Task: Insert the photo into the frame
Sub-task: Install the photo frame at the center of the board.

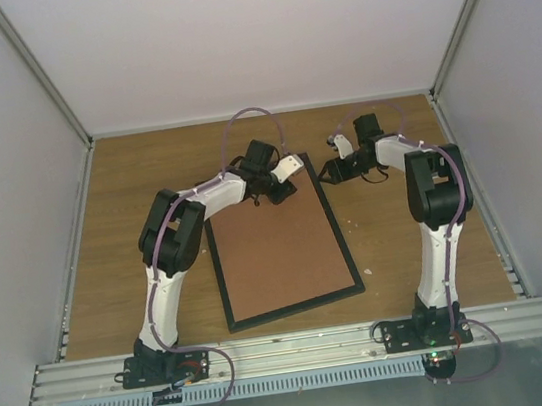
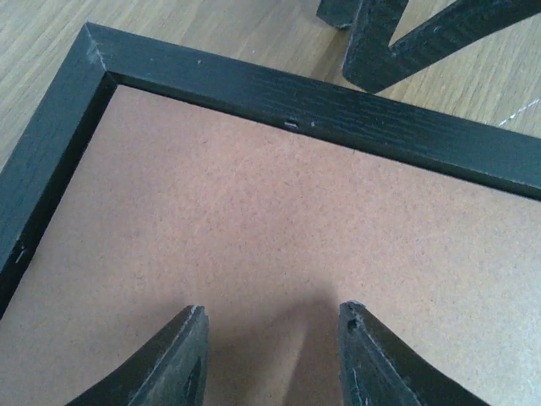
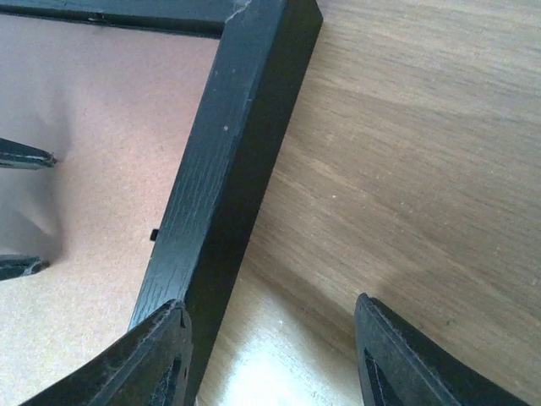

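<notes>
The black frame (image 1: 340, 239) lies flat on the wooden table with a brown backing board (image 1: 278, 252) filling it. The photo is hidden. My left gripper (image 1: 280, 194) hovers low over the board (image 2: 254, 220) near the frame's far rail (image 2: 338, 114). It (image 2: 272, 326) is open, with only bare board between its fingers. My right gripper (image 1: 332, 172) is at the frame's far right corner. It (image 3: 270, 317) is open too, with one finger over the frame's rail (image 3: 228, 152) and the other over bare table.
Grey walls close in the table on three sides. An aluminium rail (image 1: 291, 347) carrying both arm bases runs along the near edge. The right gripper's fingers (image 2: 406, 42) show just beyond the far rail in the left wrist view.
</notes>
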You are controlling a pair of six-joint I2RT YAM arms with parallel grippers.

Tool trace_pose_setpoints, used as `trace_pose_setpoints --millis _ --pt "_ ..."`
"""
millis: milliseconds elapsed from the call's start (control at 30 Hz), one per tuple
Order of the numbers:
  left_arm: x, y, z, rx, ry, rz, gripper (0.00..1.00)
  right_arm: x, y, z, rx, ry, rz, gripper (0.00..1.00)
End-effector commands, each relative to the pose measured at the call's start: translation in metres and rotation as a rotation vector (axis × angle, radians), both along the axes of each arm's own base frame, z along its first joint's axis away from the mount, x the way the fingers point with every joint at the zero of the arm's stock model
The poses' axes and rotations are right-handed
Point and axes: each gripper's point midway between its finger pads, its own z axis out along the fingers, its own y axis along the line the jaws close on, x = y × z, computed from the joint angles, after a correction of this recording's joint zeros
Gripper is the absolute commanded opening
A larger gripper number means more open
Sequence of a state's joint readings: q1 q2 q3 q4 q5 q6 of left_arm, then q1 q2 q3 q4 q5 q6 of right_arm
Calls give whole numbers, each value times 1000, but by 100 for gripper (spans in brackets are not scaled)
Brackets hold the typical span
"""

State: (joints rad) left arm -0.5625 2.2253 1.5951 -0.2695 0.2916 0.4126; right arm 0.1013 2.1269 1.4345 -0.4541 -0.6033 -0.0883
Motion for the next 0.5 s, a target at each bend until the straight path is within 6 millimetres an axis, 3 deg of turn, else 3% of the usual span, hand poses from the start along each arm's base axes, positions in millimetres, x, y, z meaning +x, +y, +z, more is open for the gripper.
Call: trace_pose_setpoints --millis 0,167,367,467 --pt "-53 60 -90 301 205 12 43 -23 0 -7 15 71 2 55" --pt "-49 57 -87 287 206 12 43 -26 15 -2 42 60 40 58" --pt "-36 25 -27 109 176 0 57 -22 21 5 62 27 47 63" --pt "-27 21 -1 35 171 16 61 -16 23 8 42 2 48 63"
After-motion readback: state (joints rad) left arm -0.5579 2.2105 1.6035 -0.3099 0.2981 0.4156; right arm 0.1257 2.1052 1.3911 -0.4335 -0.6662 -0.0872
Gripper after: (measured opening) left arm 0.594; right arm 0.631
